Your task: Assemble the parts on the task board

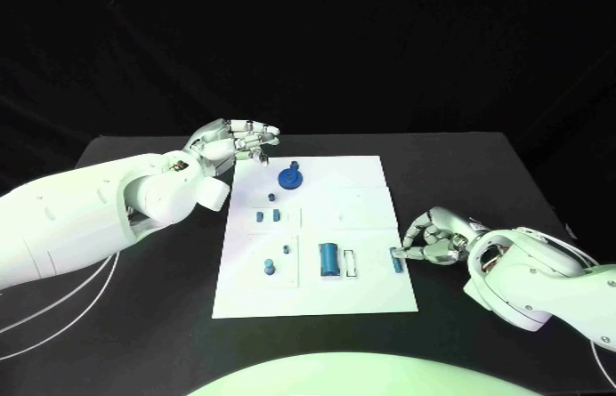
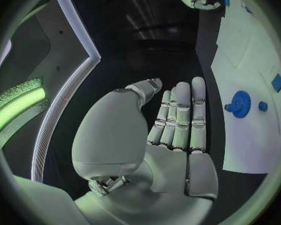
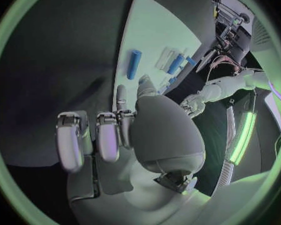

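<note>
The white task board (image 1: 366,294) lies in the middle of the black table. A blue gear (image 1: 291,178) stands near its far end, also seen as the blue gear (image 2: 240,104). A blue cylinder (image 1: 328,256) and several small blue parts lie further down the board. My left hand (image 1: 238,140) hovers at the board's far left corner with straight fingers (image 2: 181,115), holding nothing. My right hand (image 1: 434,240) sits at the board's right edge, most fingers curled. Its forefinger and thumb (image 3: 143,87) reach toward a small blue peg (image 1: 397,261), the blue peg (image 3: 134,64) lying just beyond them, untouched.
Black table surface (image 1: 141,325) surrounds the board, with free room to its left and at the front. White cables (image 1: 52,311) trail over the table's left side under my left arm. The table's far edge runs behind my left hand.
</note>
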### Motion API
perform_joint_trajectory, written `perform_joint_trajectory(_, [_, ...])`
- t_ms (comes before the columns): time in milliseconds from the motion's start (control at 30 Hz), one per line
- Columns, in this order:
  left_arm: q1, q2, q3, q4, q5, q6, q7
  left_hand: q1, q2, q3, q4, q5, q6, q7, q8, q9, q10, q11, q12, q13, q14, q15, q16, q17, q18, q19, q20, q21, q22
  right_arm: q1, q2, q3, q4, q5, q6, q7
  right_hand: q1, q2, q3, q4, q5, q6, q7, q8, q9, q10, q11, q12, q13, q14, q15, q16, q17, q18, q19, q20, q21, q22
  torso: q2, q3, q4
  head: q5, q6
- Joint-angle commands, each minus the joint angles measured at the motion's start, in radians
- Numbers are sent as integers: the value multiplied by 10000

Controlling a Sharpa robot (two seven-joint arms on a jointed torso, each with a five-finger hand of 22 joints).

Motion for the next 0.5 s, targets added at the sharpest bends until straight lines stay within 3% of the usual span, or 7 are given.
perform_joint_trajectory(33, [4, 12, 7, 20, 42, 187, 50, 37, 31, -16, 12, 27, -99, 23, 32, -9, -60, 17, 25, -16, -68, 35, -48, -9, 144, 41, 10, -61, -16, -85, 79, -3, -13, -219, 390, -47, -14, -90, -20, 55, -27, 67, 10, 57, 12, 346, 32, -60, 1761, 827, 58, -22, 1558, 8, 902, 53, 48, 2531, 1, -7, 6, 46, -16])
perform_joint_trajectory(500, [4, 7, 7, 31, 22, 214, -20, 37, 45, -11, 14, 28, -99, 24, 38, -11, -55, 16, 35, -20, -69, 36, -46, -11, 145, 42, 12, -65, -18, -206, 327, -12, -94, -387, 848, -180, -28, -56, 5, 40, -19, 120, -21, 91, 59, 341, 6, -81, 1747, 832, 40, -15, 1577, 0, 917, 43, 90, 2543, -11, -18, 11, 58, -55])
